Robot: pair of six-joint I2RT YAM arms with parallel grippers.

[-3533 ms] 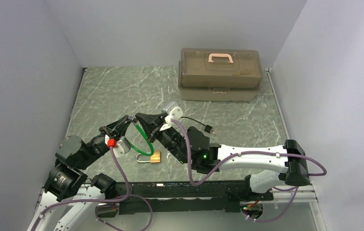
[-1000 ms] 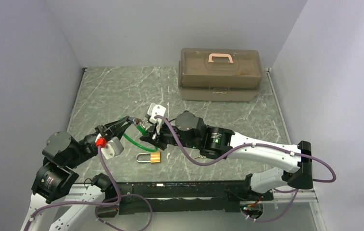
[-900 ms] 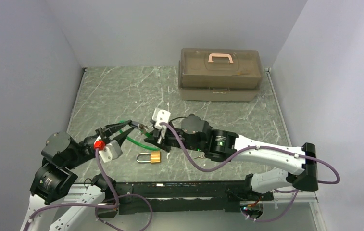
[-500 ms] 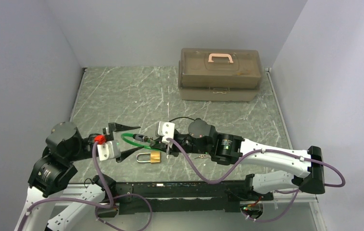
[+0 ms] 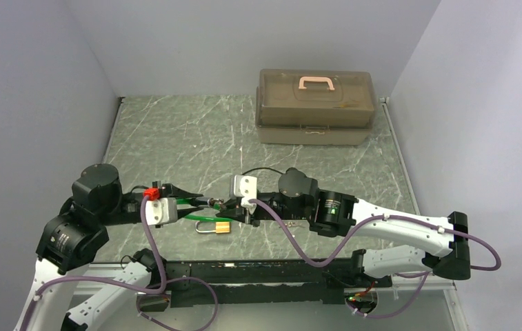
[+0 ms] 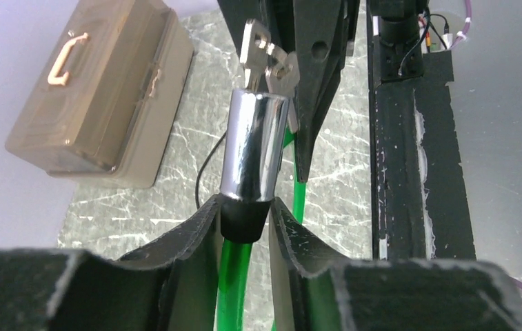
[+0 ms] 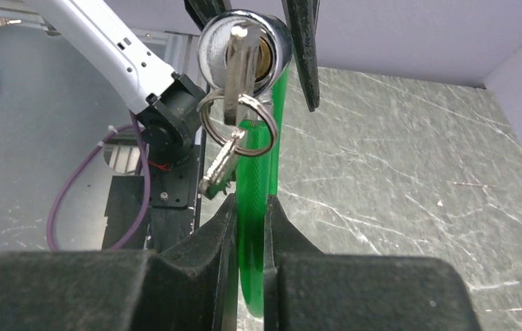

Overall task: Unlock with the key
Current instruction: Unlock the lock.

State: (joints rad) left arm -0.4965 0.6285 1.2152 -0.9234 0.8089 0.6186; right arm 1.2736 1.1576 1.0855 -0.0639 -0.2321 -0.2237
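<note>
A green cable lock with a chrome cylinder point(image 6: 253, 145) hangs between my two grippers above the table's front middle. The key point(image 7: 238, 69), a small silver one, sits in the cylinder's keyhole point(image 7: 244, 48), with a ring and a second key point(image 7: 218, 165) hanging from it. The keys also show in the left wrist view point(image 6: 254, 52). My left gripper point(image 6: 244, 215) is closing on the black collar at the cylinder's base point(image 5: 199, 201). My right gripper point(image 7: 249, 207) is shut on the green cable point(image 7: 254, 172), facing the keyhole point(image 5: 225, 205).
A brass padlock point(image 5: 215, 226) with a silver shackle lies on the marble table just below the grippers. A brown toolbox point(image 5: 315, 103) stands at the back right and shows in the left wrist view point(image 6: 99, 89). The black front rail point(image 5: 244, 276) runs along the near edge.
Both grippers have come nearer with the cable lock. The left arm has swung level, the right arm has drawn back to the right, and the lock now lies roughly horizontal between them.
</note>
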